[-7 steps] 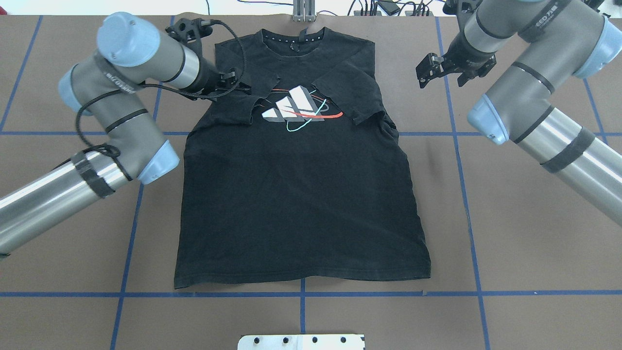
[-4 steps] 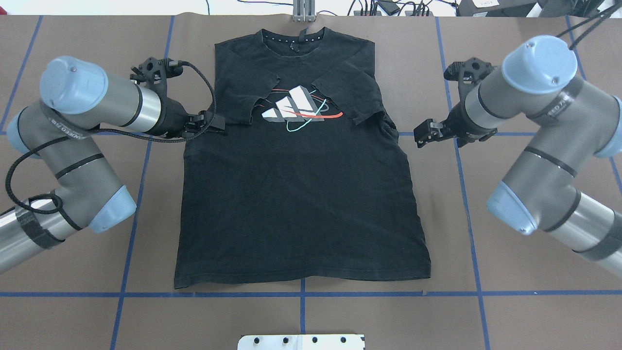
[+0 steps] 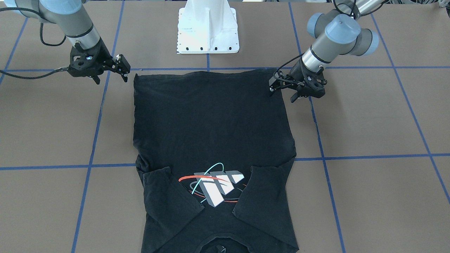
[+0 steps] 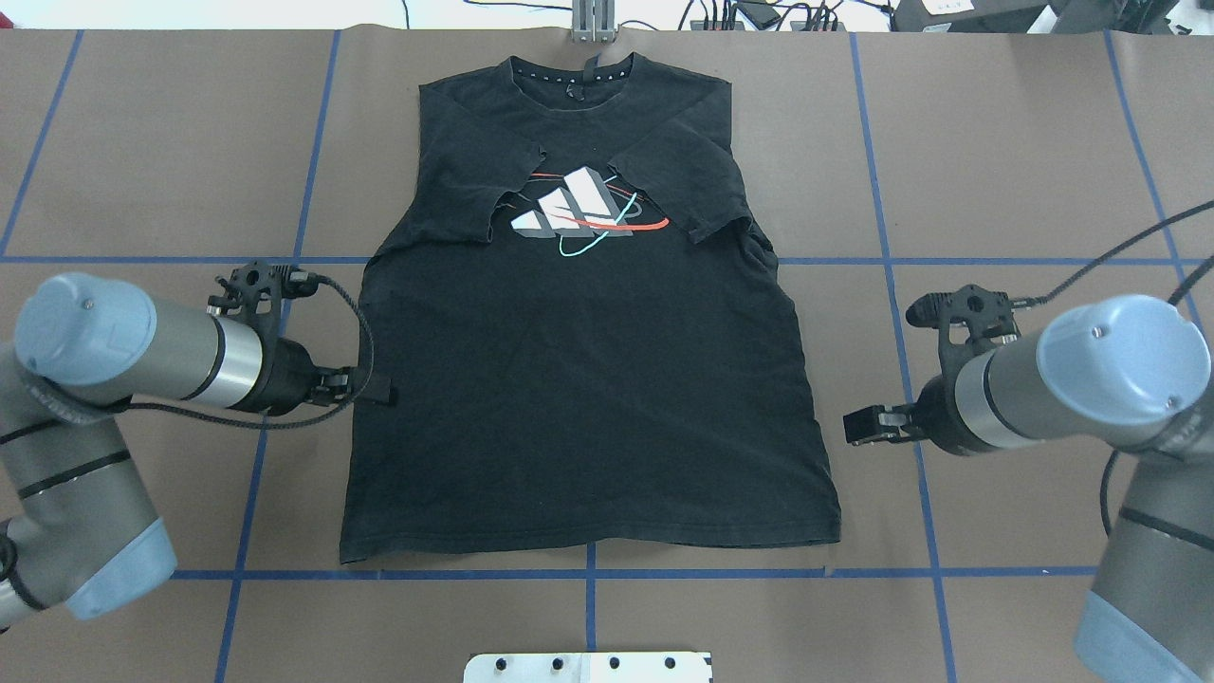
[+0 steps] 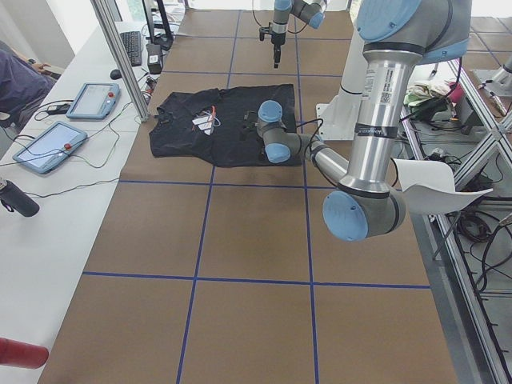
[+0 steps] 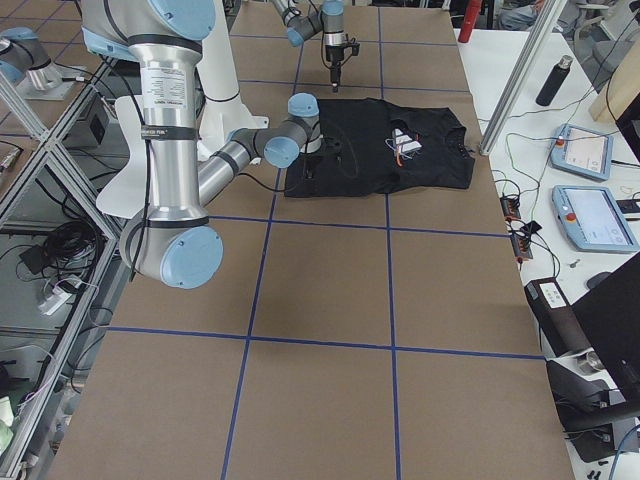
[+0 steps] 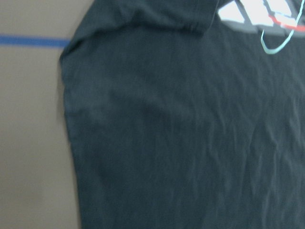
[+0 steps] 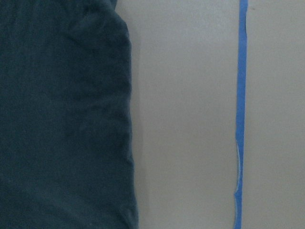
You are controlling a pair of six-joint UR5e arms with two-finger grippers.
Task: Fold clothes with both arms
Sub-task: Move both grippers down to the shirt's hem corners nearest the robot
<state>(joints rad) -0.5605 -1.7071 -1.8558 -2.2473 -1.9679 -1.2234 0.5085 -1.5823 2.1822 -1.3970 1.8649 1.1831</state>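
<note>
**Now both claws flank the T-shirt near its hem**

Front-facing view: the black T-shirt [image 3: 211, 123] lies flat on the tabletop [image 3: 369, 123], its sleeves [image 3: 168, 196] folded in beside the logo [image 3: 218, 182]. The left claw [image 3: 281, 93] hangs with its jaws apart by one hem corner. One finger overlaps the cloth edge, but contact cannot be told. The right claw [image 3: 110, 80], jaws also apart and empty, hangs just outside the opposite corner.

Overhead view: the shirt's side edge lies under the left claw's tip, while the other side edge lies just inboard of the right claw, apart from it.

Side views: both claws are too small to judge.

Wrist views: cloth fills most of the frame below the left claw. Below the right claw are the shirt's edge, bare tabletop and a blue tape line [image 8: 241, 95]. No fingers show.

The step looks like taking the hem [image 4: 588, 545] for a fold toward the collar. It would go best if the right claw came inward first. Both claws should then pinch both layers at matching spots and lift evenly, so the hem stays straight.
</note>
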